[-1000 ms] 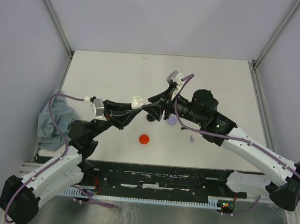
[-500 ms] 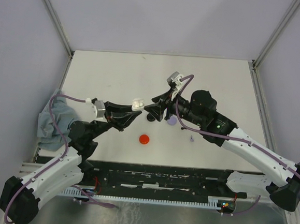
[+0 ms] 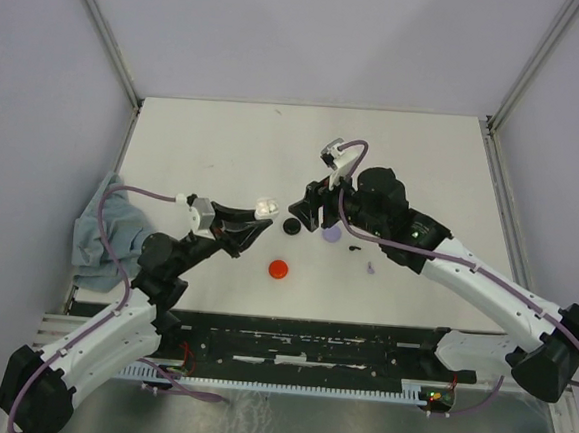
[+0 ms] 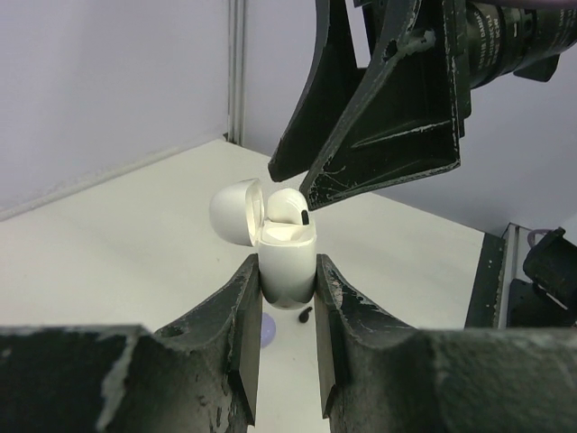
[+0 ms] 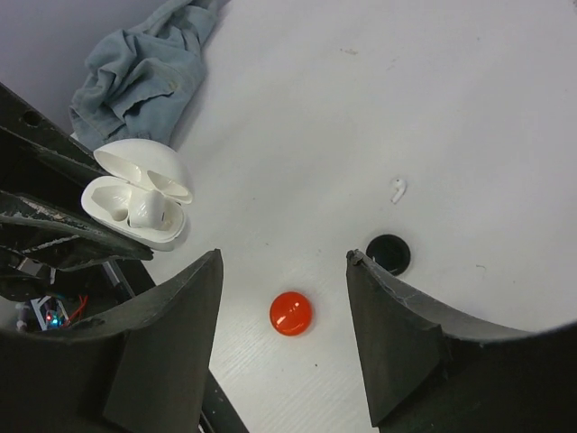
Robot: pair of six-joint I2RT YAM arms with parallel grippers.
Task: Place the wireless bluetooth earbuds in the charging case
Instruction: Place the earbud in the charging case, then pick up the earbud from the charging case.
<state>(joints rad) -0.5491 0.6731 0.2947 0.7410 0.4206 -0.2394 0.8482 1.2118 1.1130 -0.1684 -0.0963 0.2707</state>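
One white earbud [image 4: 287, 206] sits in the open charging case [image 4: 288, 245]. Its rounded head pokes above the rim, and the lid is hinged back to one side. My left gripper [image 4: 287, 275] is closed on the case's body, a finger on each flank. It holds the case upright in the air over the middle of the tabletop [image 3: 205, 140], a little nearer the near edge than the far one. My right gripper [image 5: 284, 260] hangs close above and beyond the case, jaws parted and holding nothing. In the left wrist view its fingertips are just over the lid and the bud.

A second white earbud [image 5: 397, 188] lies loose on the tabletop, near the black round case [image 5: 389, 253]. The red round case [image 5: 290, 312] lies toward the near edge from there. The lavender round case [image 3: 332, 234] is right of the black one, beside my right wrist. A small lavender earbud [image 3: 371, 268] lies further right.

A blue-grey cloth [image 3: 96, 233] is bunched against the left edge by the near-left corner. The widest open room is the far half of the tabletop, up to the far edge and both far corners. The tight spot is the gap between my two grippers.
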